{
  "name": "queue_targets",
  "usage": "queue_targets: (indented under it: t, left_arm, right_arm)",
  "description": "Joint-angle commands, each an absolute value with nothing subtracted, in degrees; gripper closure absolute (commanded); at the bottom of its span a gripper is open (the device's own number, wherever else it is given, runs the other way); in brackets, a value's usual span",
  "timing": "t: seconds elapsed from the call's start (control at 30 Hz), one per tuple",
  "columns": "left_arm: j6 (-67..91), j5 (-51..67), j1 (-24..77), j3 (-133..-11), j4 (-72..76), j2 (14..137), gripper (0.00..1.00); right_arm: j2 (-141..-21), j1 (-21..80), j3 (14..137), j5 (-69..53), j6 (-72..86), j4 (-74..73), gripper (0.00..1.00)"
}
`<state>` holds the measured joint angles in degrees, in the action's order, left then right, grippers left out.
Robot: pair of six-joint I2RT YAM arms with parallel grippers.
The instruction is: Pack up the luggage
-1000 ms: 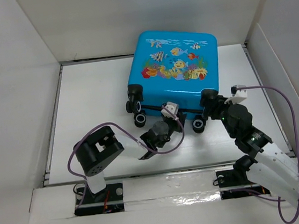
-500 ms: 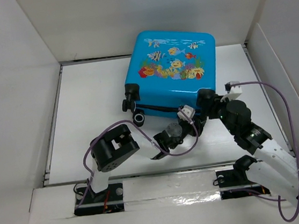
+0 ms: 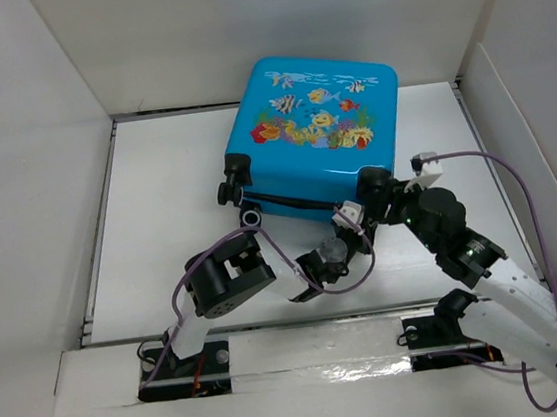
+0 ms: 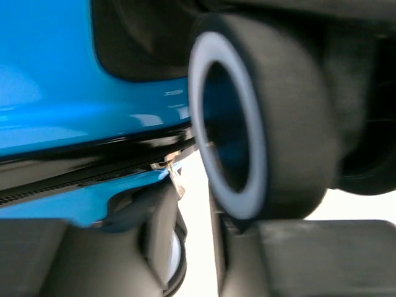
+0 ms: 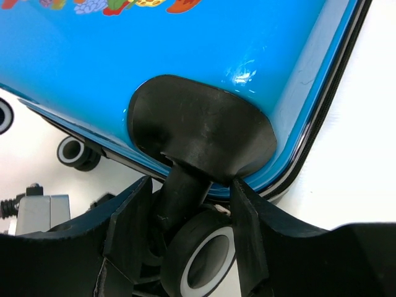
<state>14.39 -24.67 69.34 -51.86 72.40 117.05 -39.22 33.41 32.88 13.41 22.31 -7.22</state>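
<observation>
Seen from above, the luggage (image 3: 312,134) lies flat and closed on the white bench (image 3: 167,201), toward the far middle and turned a little. It is a bright-blue hard shell with rounded corners, with cartoon fish and coral printed on its upper face. A black zipper trim (image 3: 293,203) runs along its near side, and small black wheels (image 3: 250,216) show at the near left corner. Both arms reach to the near right corner, where the left tool (image 3: 348,219) and right tool (image 3: 372,190) sit just beside each other. The left wrist view is blurred: glossy blue shell fills the upper left, and a black white-ringed wheel (image 4: 247,124) looms close. The tool's fingers (image 4: 154,247) leave only a thin slit, and I cannot tell whether they pinch anything. In the right wrist view, a black caster housing (image 5: 198,124) is set into the blue shell, and the right tool is clamped on the corner wheel (image 5: 204,263), one finger on each side.
</observation>
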Motion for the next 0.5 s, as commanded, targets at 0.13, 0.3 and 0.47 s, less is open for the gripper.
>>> queue_targets:
  t: [0.13, 0.3, 0.47]
  left_arm:
    - [13.54, -41.38, 67.24, -53.09, 91.47, 116.55, 1.0]
    - [8.18, -44.82, 66.71, -47.56, 97.73, 111.55, 1.0]
    - [5.97, -46.93, 65.39, -39.83, 102.92, 108.2, 1.0]
  right_arm:
    - [-34.28, 37.88, 32.44, -3.18, 24.87, -1.65, 1.0]
    - [-32.08, 37.88, 31.11, 2.63, 24.26, -4.91, 1.0]
    - [-29.8, 37.88, 30.06, 7.37, 23.56, -8.7, 1.0]
